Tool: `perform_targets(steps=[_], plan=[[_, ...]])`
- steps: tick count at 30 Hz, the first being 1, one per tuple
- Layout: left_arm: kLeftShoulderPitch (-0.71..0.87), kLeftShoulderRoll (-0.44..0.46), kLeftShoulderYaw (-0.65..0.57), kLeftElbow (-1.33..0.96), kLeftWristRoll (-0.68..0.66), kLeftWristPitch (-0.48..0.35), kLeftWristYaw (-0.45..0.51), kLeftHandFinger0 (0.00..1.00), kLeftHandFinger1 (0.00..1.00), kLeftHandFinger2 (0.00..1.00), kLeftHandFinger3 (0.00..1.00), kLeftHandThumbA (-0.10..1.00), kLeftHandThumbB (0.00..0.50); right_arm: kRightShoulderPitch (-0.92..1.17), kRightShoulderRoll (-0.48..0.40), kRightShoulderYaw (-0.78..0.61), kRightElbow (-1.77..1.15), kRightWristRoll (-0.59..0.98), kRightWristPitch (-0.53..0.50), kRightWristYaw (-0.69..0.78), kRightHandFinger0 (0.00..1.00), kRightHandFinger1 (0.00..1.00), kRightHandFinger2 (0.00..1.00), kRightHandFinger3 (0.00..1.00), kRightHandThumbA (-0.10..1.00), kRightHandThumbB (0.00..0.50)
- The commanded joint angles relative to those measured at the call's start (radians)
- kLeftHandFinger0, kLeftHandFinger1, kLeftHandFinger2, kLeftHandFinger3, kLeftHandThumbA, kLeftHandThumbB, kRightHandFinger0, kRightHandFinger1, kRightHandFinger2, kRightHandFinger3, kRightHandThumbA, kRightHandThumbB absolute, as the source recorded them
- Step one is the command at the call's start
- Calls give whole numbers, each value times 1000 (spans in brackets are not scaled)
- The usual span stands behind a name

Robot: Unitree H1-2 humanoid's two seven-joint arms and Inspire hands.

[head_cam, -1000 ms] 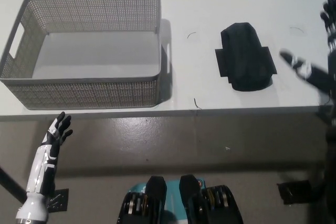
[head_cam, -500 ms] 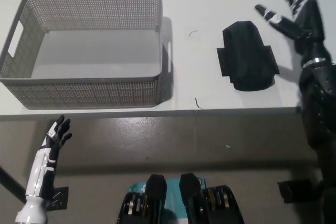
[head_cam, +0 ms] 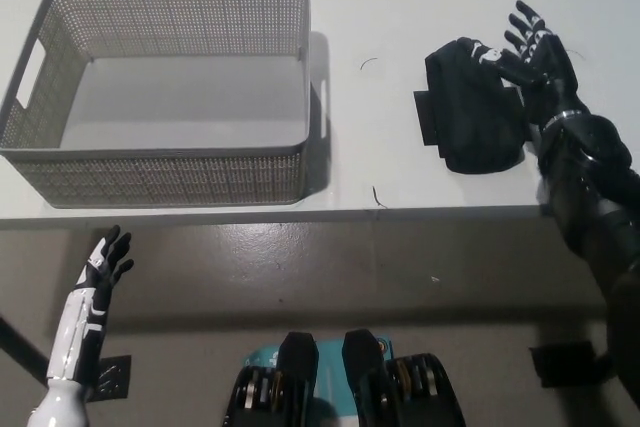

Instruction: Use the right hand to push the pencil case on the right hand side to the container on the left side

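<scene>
1. Right robot hand, black, fingers spread, holding nothing. It sits at the far right corner of the pencil case; contact there looks likely but cannot be confirmed.
2. Pencil case: dark, soft-looking pouch lying flat on the white counter, right of centre, well apart from the basket on the left.
3. Basket: grey mesh, open top, upright, nothing inside. Its right wall faces the pencil case across a bare stretch of counter.
4. Left robot hand, white, fingers apart, holding nothing, resting low at the near left, below the counter edge.
5. Risk, spin: a push from the far corner rather than the middle of the right side would likely turn the pouch instead of sliding it left.
6. Risk, slip-over: a soft case may buckle, letting the fingers ride over the top.
7. Risk, edge: the case lies fairly near the counter's near edge; any nearward drift could tip it off.
8. Risk, basket: a hard arrival could shove the light basket leftward.
</scene>
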Motion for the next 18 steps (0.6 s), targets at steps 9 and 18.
perform_targets(steps=[9,18], plan=[[-18,15,13,-19,-13,-40,21,1000,1000,1000,1000,1000,112,-24,27,-16,9,42,-28,29,1000,1000,1000,1000,1000,253],[-18,20,14,-26,9,-40,35,1000,1000,1000,1000,1000,106,-26,87,-5,11,35,-28,10,1000,1000,1000,1000,1000,261]])
